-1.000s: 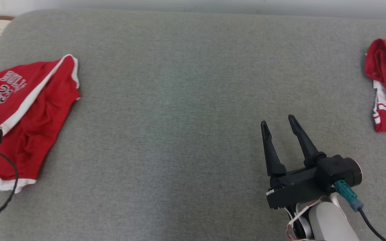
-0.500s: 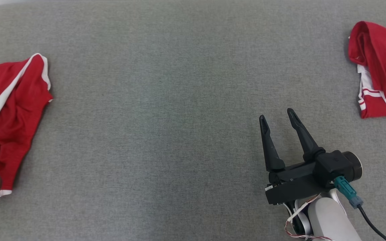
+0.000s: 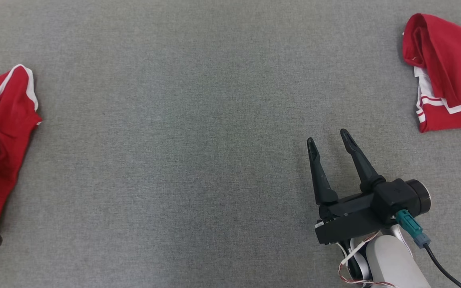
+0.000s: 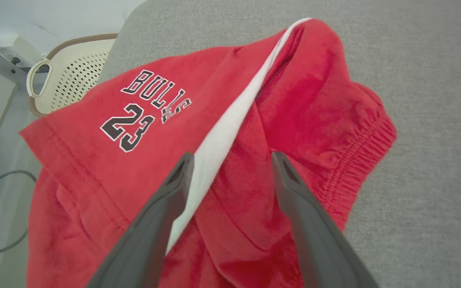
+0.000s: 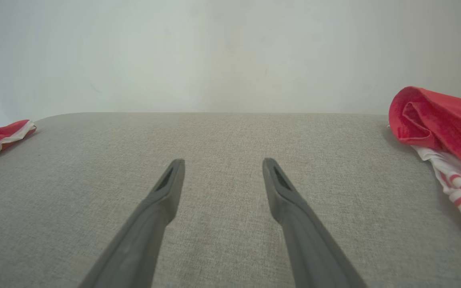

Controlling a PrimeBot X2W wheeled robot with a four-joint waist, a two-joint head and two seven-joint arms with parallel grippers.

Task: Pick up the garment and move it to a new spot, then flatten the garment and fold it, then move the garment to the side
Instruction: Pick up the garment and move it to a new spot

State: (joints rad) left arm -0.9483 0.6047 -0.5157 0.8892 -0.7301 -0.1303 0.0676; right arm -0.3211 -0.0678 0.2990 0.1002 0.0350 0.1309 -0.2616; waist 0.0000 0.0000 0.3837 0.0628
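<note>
Our head looks down on the grey fabric surface (image 3: 174, 140); right wrist views it low, left wrist close over crumpled red shorts (image 4: 294, 104).

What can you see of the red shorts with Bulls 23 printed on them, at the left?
The red shorts look like soft jersey, with a white side stripe, a gathered elastic waistband and black BULLS 23 lettering. They lie crumpled and unfolded on the grey surface, at its left edge. The left gripper is open above them, the stripe between its fingertips; contact can't be told.
</note>
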